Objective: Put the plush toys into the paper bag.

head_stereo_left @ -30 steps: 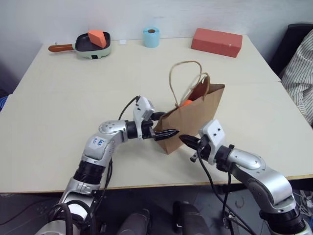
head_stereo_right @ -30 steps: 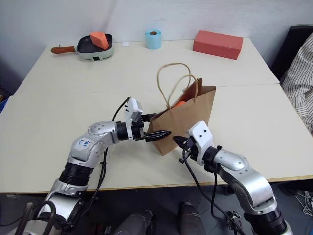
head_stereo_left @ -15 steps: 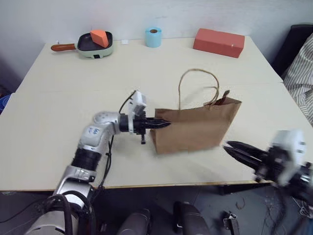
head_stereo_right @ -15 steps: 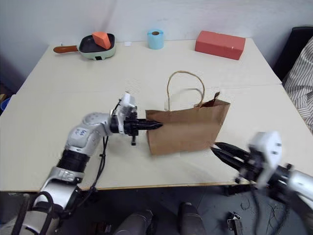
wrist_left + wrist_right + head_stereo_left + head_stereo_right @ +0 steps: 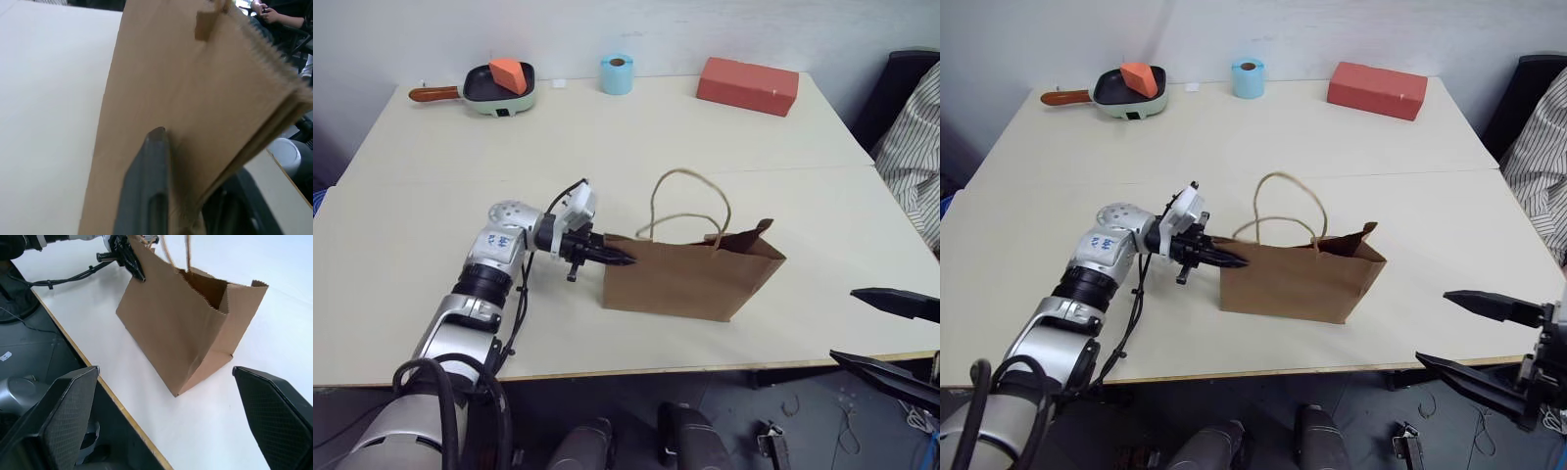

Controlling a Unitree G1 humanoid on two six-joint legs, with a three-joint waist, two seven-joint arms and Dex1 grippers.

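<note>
The brown paper bag (image 5: 690, 281) stands on the table with its cord handles (image 5: 690, 201) arching above it. My left gripper (image 5: 609, 258) is shut on the bag's top edge at its left end. In the left wrist view the paper (image 5: 195, 98) runs between the two dark fingers (image 5: 149, 191). My right gripper (image 5: 1430, 326) hangs off the table's front right edge, apart from the bag, its fingers (image 5: 63, 416) spread wide open and empty. The bag's mouth (image 5: 208, 286) looks dark inside; the plush toys are hidden.
At the back of the table stand a pan (image 5: 499, 90) holding an orange wedge block (image 5: 508, 73), a blue tape roll (image 5: 617, 73) and a red box (image 5: 747, 85). A striped cloth hangs at the right edge.
My left gripper closed on the bag's edge and drew it to the left, turning the bag broadside. My right gripper let go, pulled back off the table to the right and opened wide.
</note>
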